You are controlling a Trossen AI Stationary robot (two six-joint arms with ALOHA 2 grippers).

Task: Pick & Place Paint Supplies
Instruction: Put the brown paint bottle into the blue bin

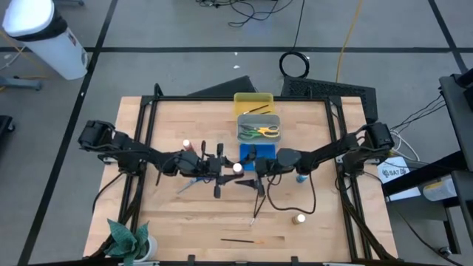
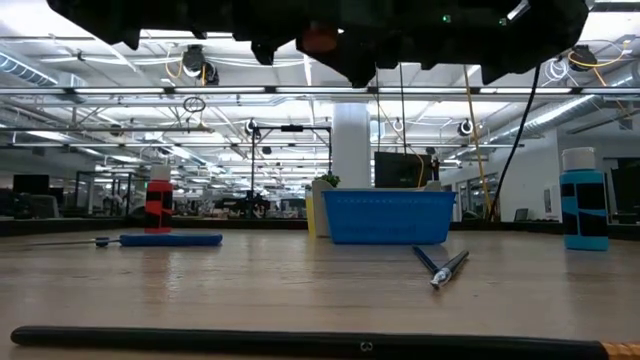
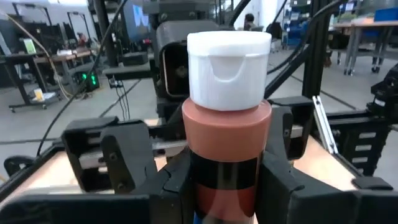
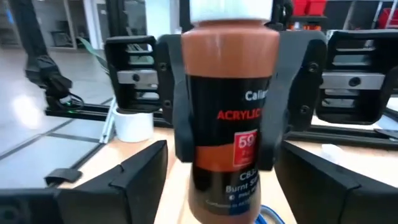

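Observation:
My left gripper point(image 1: 226, 168) is shut on the brown paint bottle point(image 3: 227, 124), a white-capped bottle held above the table's middle just in front of the blue tray point(image 1: 257, 153). My right gripper point(image 1: 255, 168) faces it from the right and is open. Its two fingers point(image 4: 130, 186) stand wide on either side of the bottle point(image 4: 227, 93) without touching. The red bottle point(image 1: 186, 145), blue bottle point(image 1: 301, 177) and whitish bottle point(image 1: 298, 219) stand on the table. Yellow and green scissors point(image 1: 262, 131) lie in the grey tray, and blue scissors point(image 1: 188, 185) lie under the left arm. My left gripper pinches the brown bottle's black-labelled body point(image 3: 227, 180), below the shoulder, between its two fingers. One finger point(image 3: 168, 186) is on each side. The fingers come level from the table's left. The bottle is upright, cap up, lifted clear of the table point(image 2: 318, 40).
The yellow tray point(image 1: 253, 103), grey tray point(image 1: 244, 122) and blue tray stand in a row toward the far edge. Dark brushes point(image 1: 255, 199) lie below the grippers, and one more brush point(image 1: 240, 240) lies near the front edge. A green plant point(image 1: 129, 240) sits at the near left corner.

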